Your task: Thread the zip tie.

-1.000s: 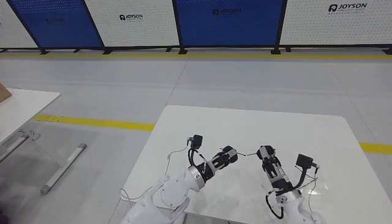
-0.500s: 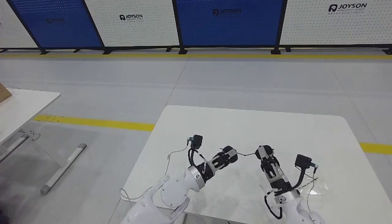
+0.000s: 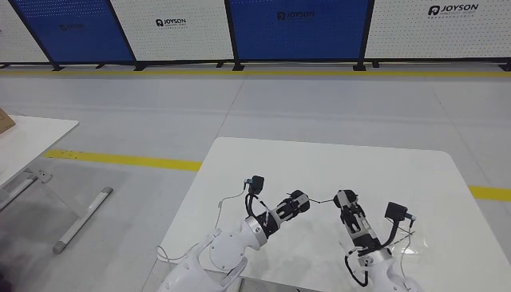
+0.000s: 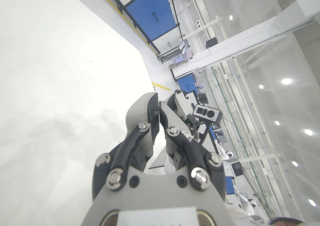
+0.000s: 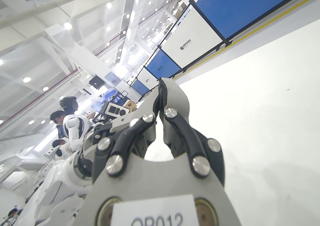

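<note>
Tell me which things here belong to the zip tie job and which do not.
Job: zip tie, left gripper and right gripper, both shut on it, above the white table.
Not job: side table, partition panels.

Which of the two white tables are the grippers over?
The near table, under the left gripper and right gripper; the other table stands apart at the left edge.

My top camera looks down on the white rectangular table point(image 3: 335, 164); both wrist cameras sit low and close, sharing its surface.
</note>
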Available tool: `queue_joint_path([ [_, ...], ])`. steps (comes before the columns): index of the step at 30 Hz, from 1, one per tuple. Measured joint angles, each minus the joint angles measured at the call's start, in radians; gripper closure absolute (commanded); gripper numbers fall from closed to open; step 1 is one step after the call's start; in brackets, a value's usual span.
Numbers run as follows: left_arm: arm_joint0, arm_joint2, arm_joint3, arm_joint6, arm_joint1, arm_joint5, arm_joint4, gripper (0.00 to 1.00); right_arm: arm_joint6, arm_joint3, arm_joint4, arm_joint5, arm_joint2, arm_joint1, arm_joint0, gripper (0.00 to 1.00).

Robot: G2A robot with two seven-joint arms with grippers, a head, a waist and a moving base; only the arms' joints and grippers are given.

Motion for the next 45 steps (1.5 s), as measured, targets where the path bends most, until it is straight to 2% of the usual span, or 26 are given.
queue_joint_path([
  [16, 0.0, 0.0, 0.0, 0.0, 0.0, 0.0, 0.0, 1.0, 0.016, 0.009, -0.013, 0.017, 0.001, -0.008, 0.007, 1.0],
  [29, 0.0, 0.0, 0.0, 0.0, 0.0, 0.0, 0.0, 1.0, -0.001, -0.004, -0.027, 0.01, 0.007, -0.012, -0.008, 1.0],
  [45, 0.0, 0.0, 0.0, 0.0, 0.0, 0.0, 0.0, 1.0, 0.004, -0.005, -0.045, 0.037, -0.001, -0.021, -0.002, 1.0],
])
